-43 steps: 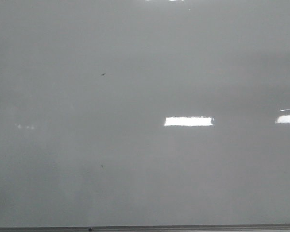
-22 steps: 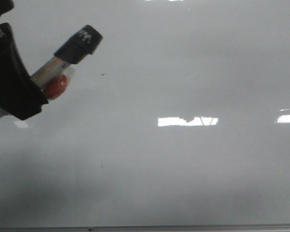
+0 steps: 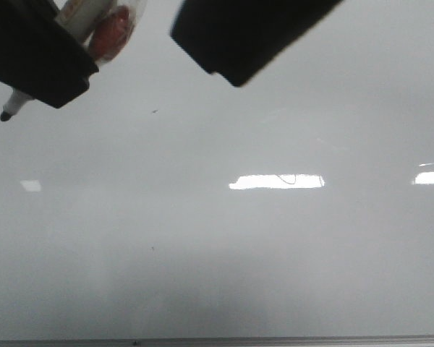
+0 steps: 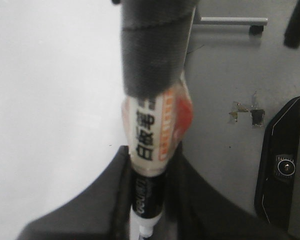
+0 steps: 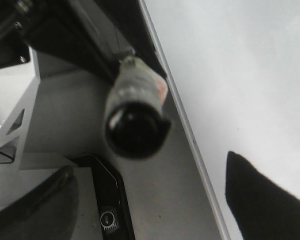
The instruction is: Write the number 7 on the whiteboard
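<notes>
The whiteboard (image 3: 275, 253) fills the front view, glossy pale grey with bright light reflections. I see no number 7 on it, only tiny dark specks. My left gripper (image 3: 40, 69) is at the top left, shut on a marker (image 3: 105, 32) whose bare tip (image 3: 5, 114) points down-left, well above the board. In the left wrist view the marker (image 4: 150, 135) sits between the shut jaws of the left gripper (image 4: 147, 205). One finger (image 3: 239, 36) of my right gripper hangs at the top centre. In the right wrist view the right gripper (image 5: 149, 167) is open and empty, with the marker's black back end (image 5: 135, 127) in front of it.
The board's thin grey edge (image 3: 275, 340) runs along the near side; it also shows in the right wrist view (image 5: 187, 135). Beside the board lies a grey surface with a black panel with a round knob (image 4: 285, 165) and a grey bar handle (image 4: 233, 21).
One second ago the board was bare. My left gripper came in with the marker and rose to the top left, tip now down. My right gripper's finger came in from the right.
</notes>
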`<state>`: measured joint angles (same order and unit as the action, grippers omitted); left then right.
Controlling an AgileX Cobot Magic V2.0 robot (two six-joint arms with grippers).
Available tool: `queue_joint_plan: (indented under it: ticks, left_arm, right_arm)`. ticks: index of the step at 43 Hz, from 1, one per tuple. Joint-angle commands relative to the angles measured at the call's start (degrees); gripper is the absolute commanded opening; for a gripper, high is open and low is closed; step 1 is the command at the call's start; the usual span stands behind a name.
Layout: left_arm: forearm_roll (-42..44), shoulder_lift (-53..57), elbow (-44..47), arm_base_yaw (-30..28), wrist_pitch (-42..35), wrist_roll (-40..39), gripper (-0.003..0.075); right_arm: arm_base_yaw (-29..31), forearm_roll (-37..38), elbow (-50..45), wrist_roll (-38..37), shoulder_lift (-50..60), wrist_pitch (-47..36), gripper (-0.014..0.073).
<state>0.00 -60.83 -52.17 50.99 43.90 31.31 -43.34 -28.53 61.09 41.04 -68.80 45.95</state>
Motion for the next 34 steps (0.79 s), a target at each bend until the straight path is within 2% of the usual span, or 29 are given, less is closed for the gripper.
queue_joint_plan:
  ticks: [1, 8, 16, 20, 24, 31, 34]
  left_arm:
    - [-0.3, 1.4, -2.0, 0.4, -3.3, 0.0, -0.0020]
    - [-0.3, 1.4, -2.0, 0.4, -3.3, 0.0, -0.0020]
    - [-0.3, 1.4, -2.0, 0.4, -3.4, 0.0, -0.0020]
    - [-0.3, 1.4, -2.0, 0.4, -3.4, 0.0, -0.0020]
    - [-0.3, 1.4, -2.0, 0.4, -3.3, 0.0, -0.0020]
    - [-0.3, 1.4, -2.0, 0.4, -3.3, 0.0, -0.0020]
    - [-0.3, 1.4, -2.0, 0.4, -3.3, 0.0, -0.0020]
  right_arm:
    - [0.0, -6.8, 4.4, 5.4, -0.6, -1.8, 0.0614]
    - [0.0, -10.4, 7.9, 8.1, -2.7, 0.6, 0.0612]
    - [0.0, -10.7, 9.4, 8.1, -4.9, 2.0, 0.0611]
    - [0.0, -11.0, 9.4, 8.2, -5.7, 2.0, 0.0577]
    - [0.0, -11.2, 9.4, 8.2, -5.9, 2.1, 0.0441]
    - [0.0, -11.3, 9.4, 8.2, -5.9, 2.1, 0.0112]
    - [0.0, -11.4, 9.4, 8.2, -5.9, 2.1, 0.0019]
